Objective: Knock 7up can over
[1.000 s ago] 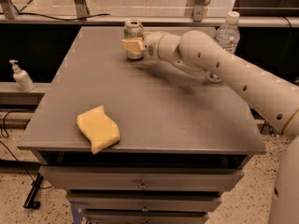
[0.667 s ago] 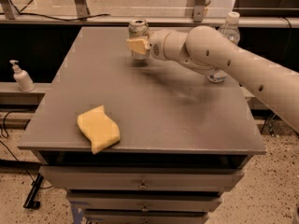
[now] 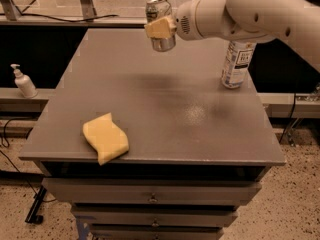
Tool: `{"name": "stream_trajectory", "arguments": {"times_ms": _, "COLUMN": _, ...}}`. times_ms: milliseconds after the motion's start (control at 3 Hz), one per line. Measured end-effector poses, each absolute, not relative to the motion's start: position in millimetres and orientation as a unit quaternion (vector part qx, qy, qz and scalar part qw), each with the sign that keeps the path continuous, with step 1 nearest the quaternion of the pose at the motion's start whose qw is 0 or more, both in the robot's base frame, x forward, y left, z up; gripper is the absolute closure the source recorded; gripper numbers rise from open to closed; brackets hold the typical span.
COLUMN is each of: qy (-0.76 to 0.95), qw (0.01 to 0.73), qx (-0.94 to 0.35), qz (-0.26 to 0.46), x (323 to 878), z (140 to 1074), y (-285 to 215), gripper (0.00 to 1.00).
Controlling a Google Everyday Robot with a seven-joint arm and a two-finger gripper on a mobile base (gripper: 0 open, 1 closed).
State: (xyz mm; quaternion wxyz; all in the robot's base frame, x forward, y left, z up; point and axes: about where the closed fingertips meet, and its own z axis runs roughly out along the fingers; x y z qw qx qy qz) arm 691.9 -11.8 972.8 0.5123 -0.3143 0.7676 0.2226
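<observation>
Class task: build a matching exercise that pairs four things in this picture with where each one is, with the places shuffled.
Things:
1 gripper
2 yellow sponge
3 water bottle
4 pump bottle

Places:
a) off the table, at the picture's far left
b) at the 7up can, over the table's far side
c) lying at the table's near edge
d) standing upright at the table's right side in the picture

Pairs: 1-b; 2-c; 3-d; 4-a

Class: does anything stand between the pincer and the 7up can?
Nothing visible does. The pincer is right at the can, overlapping its front, at the far edge of the table. The bottle stands off to the side; the sponge lies near the front edge.
</observation>
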Motion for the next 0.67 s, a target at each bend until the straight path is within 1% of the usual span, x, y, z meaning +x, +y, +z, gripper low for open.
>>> {"name": "stream_trajectory", "arguments": {"times_ms": 333, "qy": 0.787, "qw": 0.479, "qx": -0.338, "qz": 0.191, "x": 688.1, "z": 1001.0, "y": -24.6, "gripper": 1.0}}
{"name": "stream_trajectory", "arguments": {"times_ms": 667, "qy": 0.81, "qw": 0.422, "qx": -0.378, "qz": 0.154, "x": 684.0, "z": 996.7, "y": -24.2, "gripper": 1.0}}
